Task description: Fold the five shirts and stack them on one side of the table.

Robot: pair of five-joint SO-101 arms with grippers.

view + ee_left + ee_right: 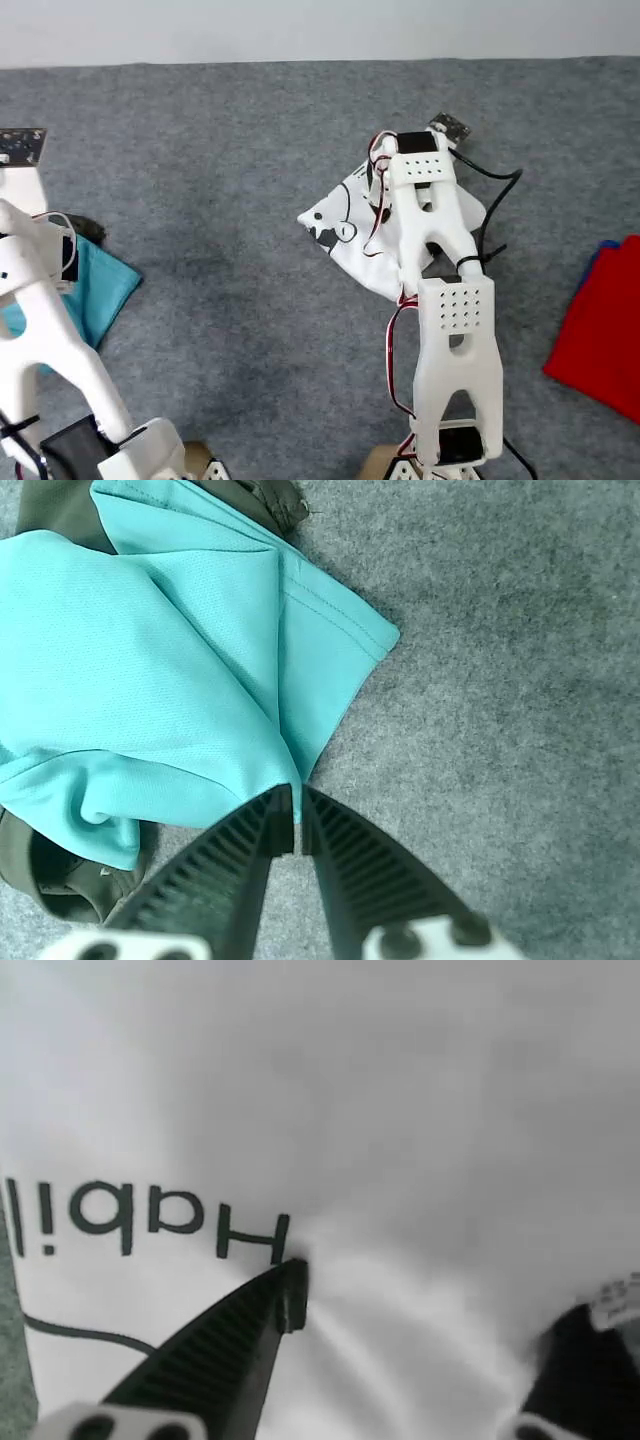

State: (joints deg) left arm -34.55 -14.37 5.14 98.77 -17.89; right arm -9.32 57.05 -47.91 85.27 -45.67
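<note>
High view puts the left arm (45, 330) at the left edge of the grey table cover (220, 150). Its wrist is over a teal shirt (105, 285) that lies partly folded, with a dark olive garment (92, 229) peeking out from under the far side. In the left wrist view, the left gripper (298, 815) has its jaws drawn together above a pointed fold at the teal shirt's edge. The cloth shows through the thin slit between the ribbed fingers (240, 855), and olive fabric shows beneath the teal on two sides.

Near the middle of the table a white shirt (340, 215) with black print lies crumpled. The right arm (455, 320) stretches out over it from the near edge. In the right wrist view, the right gripper (430, 1310) has its jaws wide apart, with one fingertip (288, 1285) pressed into the white cloth just beside a line of black lettering.

At the right edge a red shirt (600, 330) lies flat, well apart from the white one, with a sliver of blue cloth (606, 246) at its far corner.
</note>
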